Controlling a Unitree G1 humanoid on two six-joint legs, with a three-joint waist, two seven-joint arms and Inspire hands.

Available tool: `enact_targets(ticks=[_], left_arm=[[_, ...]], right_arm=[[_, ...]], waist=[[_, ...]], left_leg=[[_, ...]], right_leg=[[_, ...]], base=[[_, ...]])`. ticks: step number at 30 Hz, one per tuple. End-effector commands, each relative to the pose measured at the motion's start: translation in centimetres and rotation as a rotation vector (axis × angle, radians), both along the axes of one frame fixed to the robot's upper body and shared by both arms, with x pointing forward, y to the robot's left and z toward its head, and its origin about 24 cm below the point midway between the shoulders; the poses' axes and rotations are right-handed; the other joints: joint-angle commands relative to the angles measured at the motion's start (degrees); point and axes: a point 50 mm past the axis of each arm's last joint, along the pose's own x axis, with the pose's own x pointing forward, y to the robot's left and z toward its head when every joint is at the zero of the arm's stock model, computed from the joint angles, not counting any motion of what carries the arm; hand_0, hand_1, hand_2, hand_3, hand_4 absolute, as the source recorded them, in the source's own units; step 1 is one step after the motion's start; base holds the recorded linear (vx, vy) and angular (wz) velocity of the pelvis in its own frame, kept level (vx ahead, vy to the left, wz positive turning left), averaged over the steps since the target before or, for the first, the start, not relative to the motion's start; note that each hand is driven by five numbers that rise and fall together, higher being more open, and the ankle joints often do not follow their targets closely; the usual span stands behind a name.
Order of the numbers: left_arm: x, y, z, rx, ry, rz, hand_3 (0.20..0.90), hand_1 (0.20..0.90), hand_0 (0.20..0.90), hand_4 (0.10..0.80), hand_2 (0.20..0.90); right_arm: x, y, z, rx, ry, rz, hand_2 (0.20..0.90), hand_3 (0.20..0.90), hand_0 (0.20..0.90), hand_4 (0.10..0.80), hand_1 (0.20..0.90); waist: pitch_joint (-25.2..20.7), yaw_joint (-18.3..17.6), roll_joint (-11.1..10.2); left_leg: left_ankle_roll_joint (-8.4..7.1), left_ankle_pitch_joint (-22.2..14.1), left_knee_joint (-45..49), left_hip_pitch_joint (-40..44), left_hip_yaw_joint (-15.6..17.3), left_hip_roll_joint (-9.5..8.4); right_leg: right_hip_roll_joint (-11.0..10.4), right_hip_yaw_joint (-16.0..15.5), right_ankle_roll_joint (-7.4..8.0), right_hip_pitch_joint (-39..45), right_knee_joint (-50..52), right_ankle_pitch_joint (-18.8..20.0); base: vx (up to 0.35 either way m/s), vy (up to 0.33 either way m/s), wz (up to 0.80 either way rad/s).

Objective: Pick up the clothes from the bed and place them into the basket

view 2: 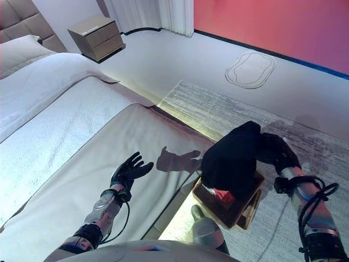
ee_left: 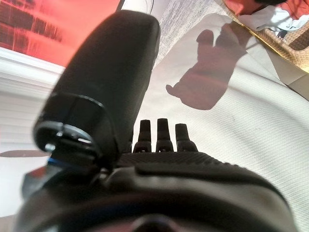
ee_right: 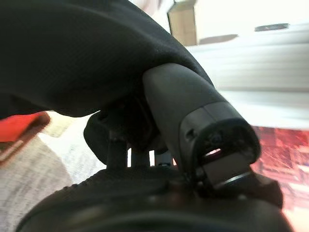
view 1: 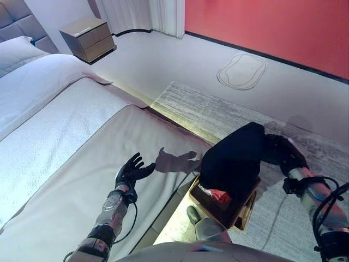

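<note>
A black garment (view 1: 233, 158) hangs over the wooden basket (view 1: 246, 212) on the floor beside the bed (view 1: 65, 142). My right hand (view 1: 279, 148) holds its upper edge; the right wrist view shows the thumb (ee_right: 188, 111) pressing the black cloth (ee_right: 72, 53) against the fingers. A red piece of clothing (view 1: 221, 195) lies inside the basket under the black one. The left hand (view 1: 131, 172) hovers open above the bed's bare cover near its edge, fingers (ee_left: 161, 133) straight and empty. From the left wrist, the basket (ee_left: 285, 41) shows with red and white cloth in it.
A pillow (view 1: 16, 52) lies at the bed's head, with a nightstand (view 1: 87, 38) beyond it. A grey rug (view 1: 229, 109) spreads under the basket. An oval mat (view 1: 241, 71) lies near the red wall (view 1: 272, 22).
</note>
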Motion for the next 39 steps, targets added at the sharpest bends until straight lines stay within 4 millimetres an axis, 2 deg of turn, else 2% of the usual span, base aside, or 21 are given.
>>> enact_targets(ticks=[1,7,11,21,22,23,39], left_arm=[[2.6,1.9,2.7,0.087,-0.148,0.011,0.9,0.9,0.9,0.8,0.9],[2.8,1.7,2.8,0.089,-0.154,0.007,0.9,0.9,0.9,0.8,0.9],[2.9,1.3,2.9,0.085,-0.162,0.001,0.9,0.9,0.9,0.8,0.9],[3.1,0.7,3.0,0.08,-0.166,-0.023,0.9,0.9,0.9,0.8,0.9],[3.1,0.6,3.0,0.078,-0.166,-0.025,0.9,0.9,0.9,0.8,0.9],[3.1,0.6,3.0,0.076,-0.168,-0.027,0.9,0.9,0.9,0.8,0.9],[2.4,1.0,2.6,0.085,-0.154,-0.045,0.9,0.9,0.9,0.8,0.9]], right_arm=[[2.4,0.0,2.6,-0.023,-0.191,-0.044,0.3,0.2,0.3,0.1,0.3],[1.3,0.4,-0.9,-0.047,-0.075,-0.113,0.3,0.2,0.3,0.1,0.3],[0.5,0.5,-3.2,-0.131,0.014,-0.177,0.3,0.2,0.3,0.1,0.3],[0.5,0.6,-4.6,-0.132,0.059,-0.235,0.3,0.2,0.3,0.1,0.3],[0.5,0.4,-4.8,-0.147,0.071,-0.246,0.425,0.345,0.425,0.245,0.425],[0.4,0.2,-4.9,-0.162,0.083,-0.258,0.9,0.9,0.9,0.8,0.9],[0.6,0.0,-4.7,-0.292,0.097,-0.24,0.9,0.9,0.9,0.8,0.9]], waist=[[-3.25,1.33,-3.42],[-2.8,1.91,-3.48],[-2.69,2.37,-3.35],[-2.6,3.38,-2.91],[-2.67,3.49,-2.88],[-2.75,3.65,-2.82],[-2.76,4.09,-2.15]], left_leg=[[4.11,-6.97,2.98,-0.93,-1.24,-1.33],[4.08,-6.85,3.03,-0.96,-1.53,-1.29],[4.04,-6.79,2.88,-0.84,-1.59,-1.3],[3.89,-6.67,2.92,-1.02,-1.63,-1.23],[3.86,-6.69,2.89,-0.95,-1.57,-1.21],[3.82,-6.69,2.83,-0.93,-1.55,-1.19],[3.55,-6.21,2.23,-0.9,-1.73,-1.08]], right_leg=[[-0.56,0.01,1.95,-0.5,4.48,-4.13],[-0.78,-0.61,2.09,-0.35,4.43,-3.97],[-0.81,-0.89,2.14,-0.23,4.2,-3.78],[-1.06,-1.31,2.18,-0.57,4.14,-3.51],[-1.09,-1.33,2.18,-0.5,4.06,-3.5],[-1.09,-1.31,2.22,-0.42,3.92,-3.47],[-1.33,-1.57,2.38,-0.48,3.69,-3.31]], base=[[-0.016,-0.009,0.04],[-0.005,-0.012,0.06],[-0.001,-0.003,0.02],[0.0,0.0,0.0],[0.0,0.0,0.0],[0.0,0.0,0.0],[0.0,0.0,0.0]])
